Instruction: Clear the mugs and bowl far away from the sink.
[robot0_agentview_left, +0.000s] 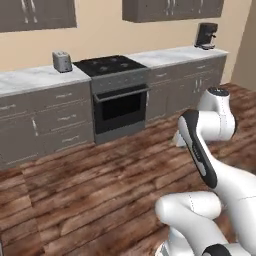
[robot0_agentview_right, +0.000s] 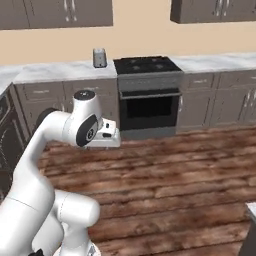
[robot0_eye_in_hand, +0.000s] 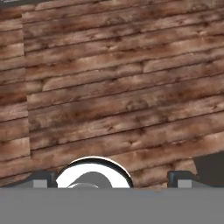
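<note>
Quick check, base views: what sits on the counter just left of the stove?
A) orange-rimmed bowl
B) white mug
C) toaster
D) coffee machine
C: a small grey toaster stands on the counter beside the stove; the coffee machine is far to the stove's right.

Toaster (robot0_agentview_left: 62, 61) left of stove (robot0_agentview_left: 111, 65) (coffee machine (robot0_agentview_left: 205, 35) far right).

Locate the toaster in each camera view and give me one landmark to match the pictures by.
Left base view: the toaster sits upper left on the marble counter, left of the black stove.
Right base view: the toaster sits top centre-left, again just left of the stove.
Hand view: wooden floor; no toaster.
Shared landmark: the stove.
</note>
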